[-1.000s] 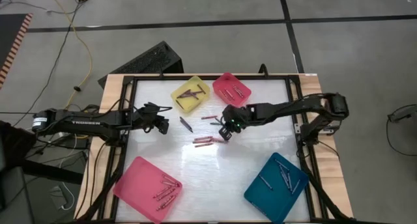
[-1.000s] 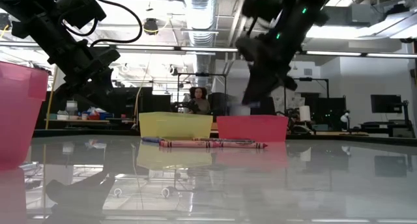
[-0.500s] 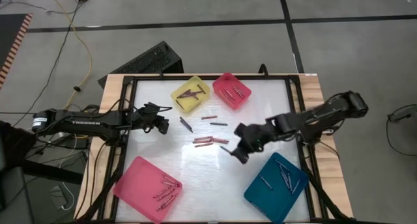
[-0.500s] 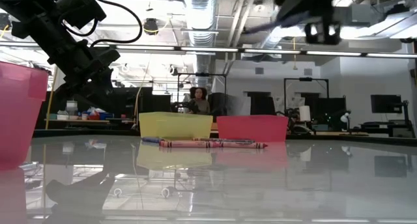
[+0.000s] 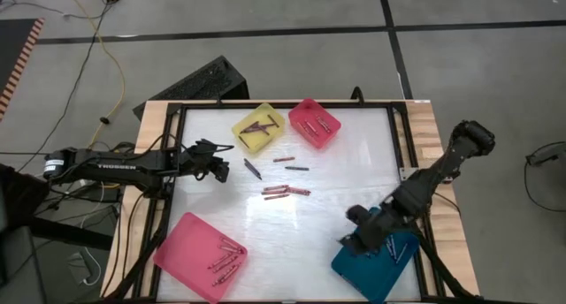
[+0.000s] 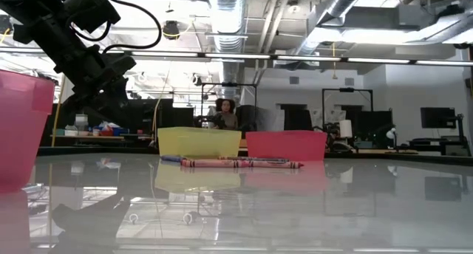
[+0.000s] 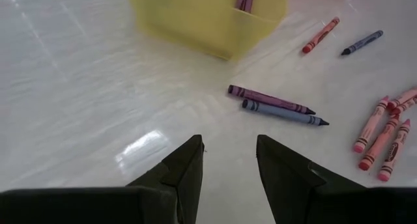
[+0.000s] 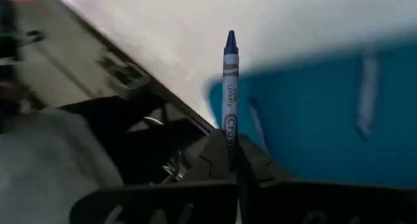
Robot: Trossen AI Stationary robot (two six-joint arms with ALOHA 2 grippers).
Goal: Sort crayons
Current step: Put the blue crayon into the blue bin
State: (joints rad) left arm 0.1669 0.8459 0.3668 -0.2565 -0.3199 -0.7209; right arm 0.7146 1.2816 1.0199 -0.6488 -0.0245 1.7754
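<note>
The right hand (image 8: 232, 160) is closed on a blue crayon (image 8: 230, 87) with partly readable "Crayo" lettering, above the teal tray (image 5: 364, 267) at the bench's near right corner. Loose crayons (image 5: 285, 191) lie mid-bench. The left hand (image 7: 228, 162), open, waits near the yellow tray (image 5: 248, 138).

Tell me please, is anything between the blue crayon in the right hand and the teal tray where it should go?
Nothing visible blocks it. The right hand, shut on the blue crayon, is at the teal tray edge; only crayons already sorted lie inside.
</note>
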